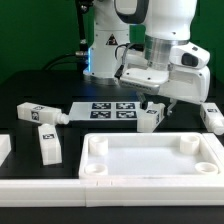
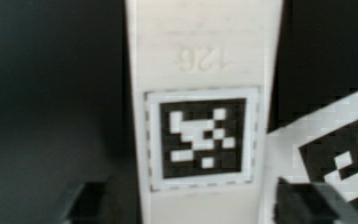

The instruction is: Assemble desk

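You are viewing the gripper (image 2: 197, 205) hanging spread astride one leg (image 2: 201, 90), its fingers (image 2: 91, 203) standing clear of both sides. Four legs are lying on the bench (image 1: 75, 135). This one is resting between the marker board (image 1: 112, 110) and the single tabletop (image 1: 150, 158).

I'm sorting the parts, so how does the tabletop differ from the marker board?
The tabletop has a raised rim and round corner sockets; the marker board is a thin flat sheet. The marker board carries black-and-white tags; the tabletop shows none. The tabletop looks much larger than the marker board. Both are white, rectangular and lie flat.
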### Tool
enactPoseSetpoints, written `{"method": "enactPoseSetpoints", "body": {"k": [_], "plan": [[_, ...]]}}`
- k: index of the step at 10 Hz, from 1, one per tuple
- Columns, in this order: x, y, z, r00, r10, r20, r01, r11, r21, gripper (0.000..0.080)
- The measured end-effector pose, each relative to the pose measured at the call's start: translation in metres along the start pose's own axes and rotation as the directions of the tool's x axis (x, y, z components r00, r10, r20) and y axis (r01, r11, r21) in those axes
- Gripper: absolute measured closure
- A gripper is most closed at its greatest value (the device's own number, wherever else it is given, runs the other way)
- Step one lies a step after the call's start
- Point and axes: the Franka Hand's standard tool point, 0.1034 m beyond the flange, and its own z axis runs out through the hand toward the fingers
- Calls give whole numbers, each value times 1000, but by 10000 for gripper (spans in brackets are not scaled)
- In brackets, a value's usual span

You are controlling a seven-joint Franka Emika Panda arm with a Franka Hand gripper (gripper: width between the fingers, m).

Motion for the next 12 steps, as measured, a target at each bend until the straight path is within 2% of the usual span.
{"method": "enactPoseSetpoints", "body": {"k": [1,2,3,4,5,7,10,11,12], "plan": [[-1,-2,-2,999,55,0,-55,998,11,249],[-7,-4,-12,987,158,14,-158,987,31,176],[-14,-4,-20,960,276,33,-278,960,45,176],[-22,2,-26,912,407,52,-409,912,38,155],[-31,9,-32,860,505,65,-507,862,15,155],[-51,16,-38,781,619,84,-622,783,9,151],[-48,15,-36,655,751,82,-754,657,-3,151],[-50,13,-37,572,816,79,-819,574,-1,151],[-62,10,-41,426,902,71,-904,427,4,151]]}}
